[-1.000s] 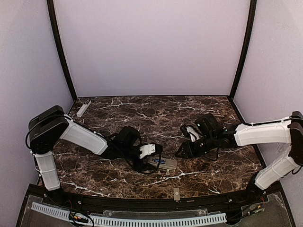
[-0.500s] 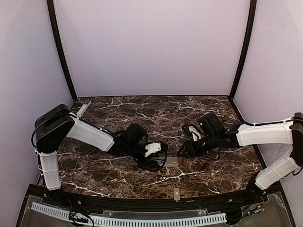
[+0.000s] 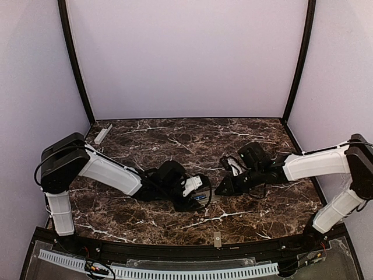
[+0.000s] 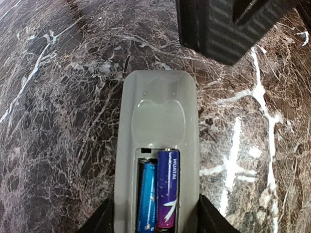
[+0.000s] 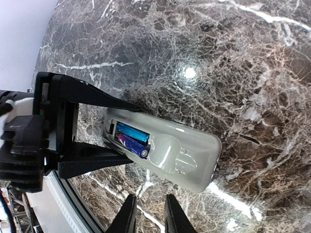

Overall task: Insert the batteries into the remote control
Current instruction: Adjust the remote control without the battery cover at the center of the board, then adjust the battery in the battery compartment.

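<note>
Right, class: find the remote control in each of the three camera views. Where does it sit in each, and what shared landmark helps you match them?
Top external: remote control low centre, mostly hidden by the left gripper.
Left wrist: remote control bottom centre, back upward, compartment open.
Right wrist: remote control mid-frame, lying diagonally.
Shared landmark: the blue and purple batteries side by side in its open compartment.

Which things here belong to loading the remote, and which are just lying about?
In the job:
remote control, back up, bay open
two batteries, lying in that bay
left gripper, straddling the battery end
right gripper, near the other end

Lying about:
pale grey bar, far left corner of the table
</note>
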`<state>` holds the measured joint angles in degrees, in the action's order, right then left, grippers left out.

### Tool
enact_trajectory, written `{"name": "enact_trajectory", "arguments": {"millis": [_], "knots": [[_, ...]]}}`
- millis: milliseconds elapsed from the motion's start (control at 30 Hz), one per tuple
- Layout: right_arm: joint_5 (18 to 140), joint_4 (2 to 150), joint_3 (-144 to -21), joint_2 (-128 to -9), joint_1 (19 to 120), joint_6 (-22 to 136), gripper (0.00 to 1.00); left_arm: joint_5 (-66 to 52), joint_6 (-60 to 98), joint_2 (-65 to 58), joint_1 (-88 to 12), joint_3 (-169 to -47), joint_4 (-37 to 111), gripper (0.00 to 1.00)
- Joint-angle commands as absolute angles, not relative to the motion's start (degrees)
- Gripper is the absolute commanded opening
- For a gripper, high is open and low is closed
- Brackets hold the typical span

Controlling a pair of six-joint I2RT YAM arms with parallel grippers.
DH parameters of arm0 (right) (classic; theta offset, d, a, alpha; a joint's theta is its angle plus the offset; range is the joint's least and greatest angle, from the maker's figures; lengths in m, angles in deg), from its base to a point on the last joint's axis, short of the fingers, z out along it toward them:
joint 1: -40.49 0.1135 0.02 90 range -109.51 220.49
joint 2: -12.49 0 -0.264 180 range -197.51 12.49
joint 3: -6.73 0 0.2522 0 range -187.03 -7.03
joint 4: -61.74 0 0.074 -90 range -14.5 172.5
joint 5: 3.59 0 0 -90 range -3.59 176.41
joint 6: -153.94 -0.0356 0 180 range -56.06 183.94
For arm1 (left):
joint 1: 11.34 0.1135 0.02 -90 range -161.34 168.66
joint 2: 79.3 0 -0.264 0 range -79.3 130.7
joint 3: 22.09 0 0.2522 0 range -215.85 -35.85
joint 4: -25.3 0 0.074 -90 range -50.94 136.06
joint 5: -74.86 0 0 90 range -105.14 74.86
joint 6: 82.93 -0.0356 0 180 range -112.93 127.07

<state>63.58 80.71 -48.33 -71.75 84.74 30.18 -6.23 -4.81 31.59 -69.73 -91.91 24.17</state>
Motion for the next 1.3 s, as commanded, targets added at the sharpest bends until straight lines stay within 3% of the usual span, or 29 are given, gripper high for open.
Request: {"name": "enact_trajectory", "arguments": {"millis": [0,1267], "knots": [[63.2,76.9,-49.8,-75.0,86.0,28.7,0.18,-12.1,1.9,34.3,-71.7,-90.3,23.8,0.43],[62.7,73.3,-55.1,-85.6,88.7,29.8,0.08,-10.9,2.5,35.5,-72.4,-90.4,22.7,0.43]]}}
